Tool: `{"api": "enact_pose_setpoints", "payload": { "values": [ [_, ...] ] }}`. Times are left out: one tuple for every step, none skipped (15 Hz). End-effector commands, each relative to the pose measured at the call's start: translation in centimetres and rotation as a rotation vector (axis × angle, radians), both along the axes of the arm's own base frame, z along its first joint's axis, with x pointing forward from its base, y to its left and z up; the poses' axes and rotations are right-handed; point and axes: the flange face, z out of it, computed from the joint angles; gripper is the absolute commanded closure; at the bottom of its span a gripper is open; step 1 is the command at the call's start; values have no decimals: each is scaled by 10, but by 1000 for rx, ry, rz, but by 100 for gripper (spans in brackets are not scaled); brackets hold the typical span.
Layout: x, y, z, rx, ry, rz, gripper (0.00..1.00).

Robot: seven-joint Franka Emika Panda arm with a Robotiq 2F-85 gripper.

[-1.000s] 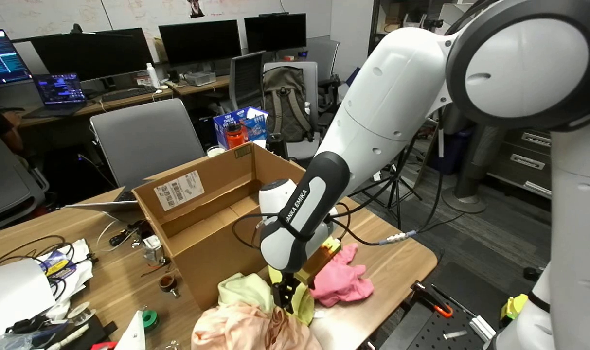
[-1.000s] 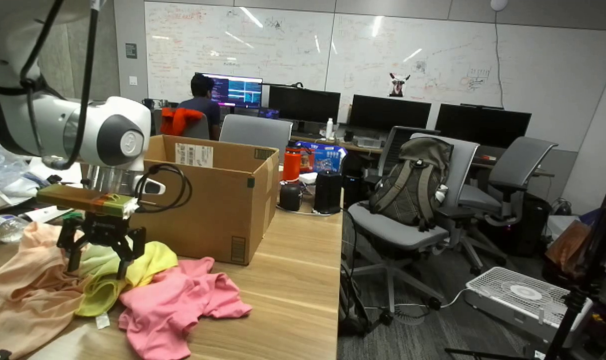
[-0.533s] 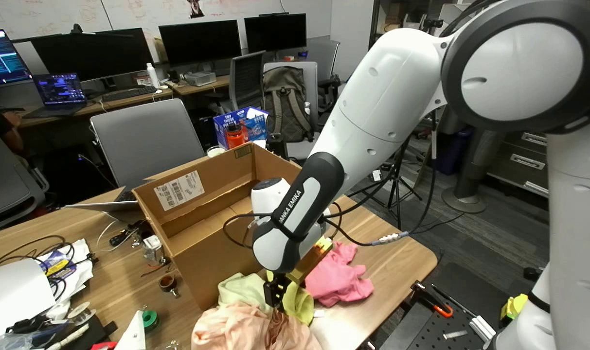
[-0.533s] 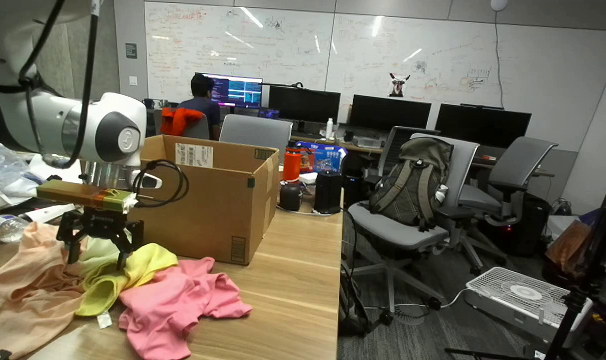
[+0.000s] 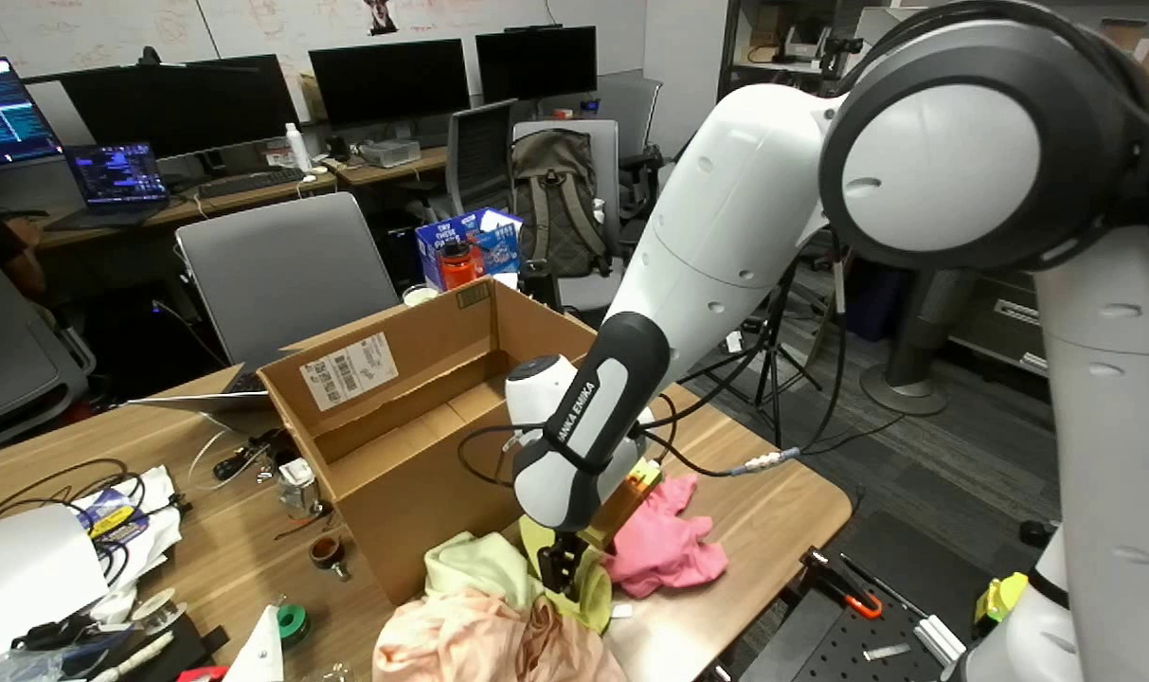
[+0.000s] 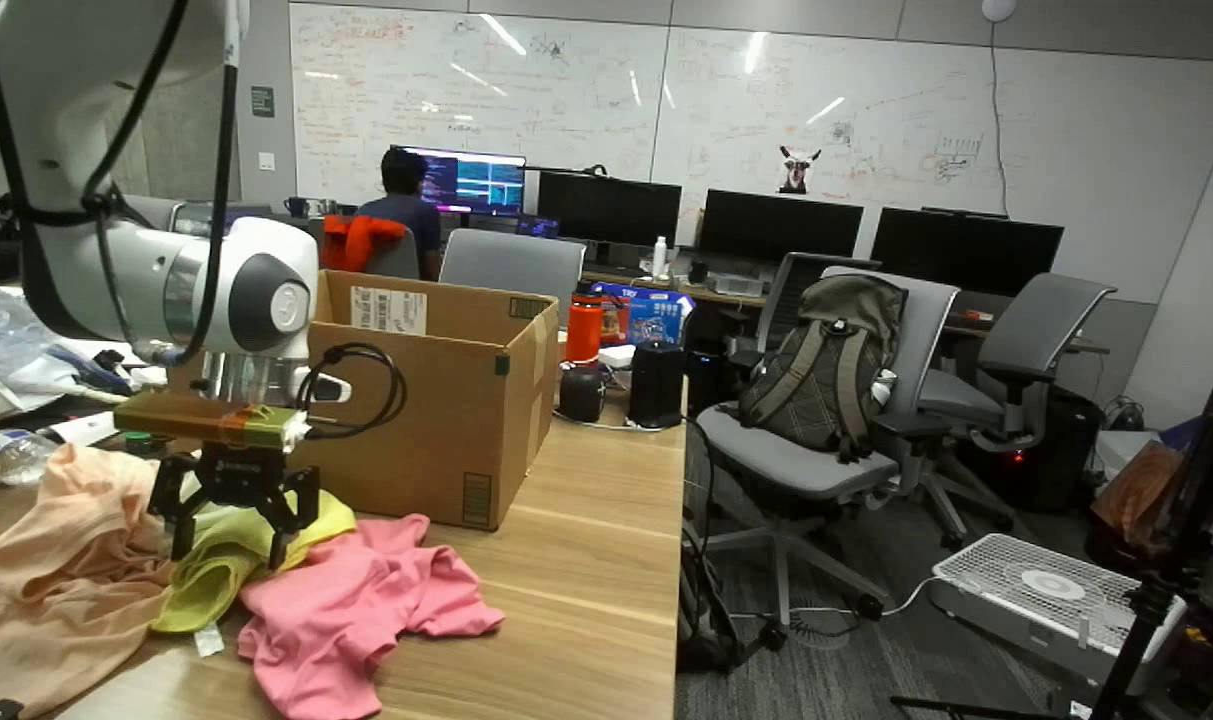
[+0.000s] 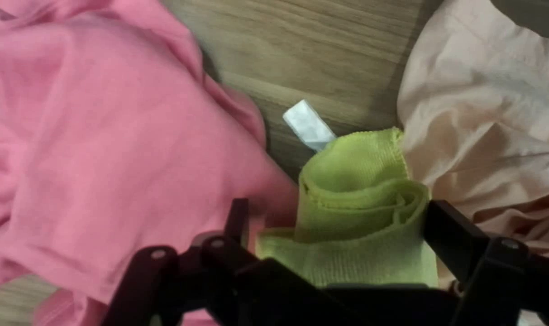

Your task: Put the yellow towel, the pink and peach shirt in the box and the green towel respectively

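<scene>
Just shifted the pincer away from the peach shirt, toward the pink shirt. Spread wide now, either side of the yellow towel lying on the surface beside the box. Looks better centred for a grab, can't judge contact tho.

Your brown cardboard box from above in an exterior view, from lower, facing the glossy whiteboard, in an exterior view, folded yellow-green cloth close beneath your wrist view.
</scene>
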Motion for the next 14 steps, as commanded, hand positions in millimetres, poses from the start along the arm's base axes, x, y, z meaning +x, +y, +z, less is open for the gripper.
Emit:
{"api": "enact_pose_setpoints", "payload": {
  "values": [
    [7, -3, -4, -9, -19, -3, 0],
    [8, -3, -4, -7, -20, -5, 17],
    [9, -3, -2, -4, -23, -2, 28],
    [10, -3, -1, -4, -28, -3, 34],
    [11, -2, 1, -4, -31, -2, 44],
    [12, -2, 2, -4, -33, -2, 51],
    [14, -2, 3, -4, -36, -3, 58],
    [15, -2, 5, -4, -40, -4, 67],
    [17, -2, 8, -6, -45, -6, 73],
    [18, -2, 11, -5, -51, -9, 82],
    [20, -2, 15, -7, -58, -11, 89],
    [22, -3, 19, -6, -67, -19, 98],
    [24, -4, 25, -8, -76, -30, 100],
    [25, -6, 32, -5, -88, -39, 100]
  ]
}}
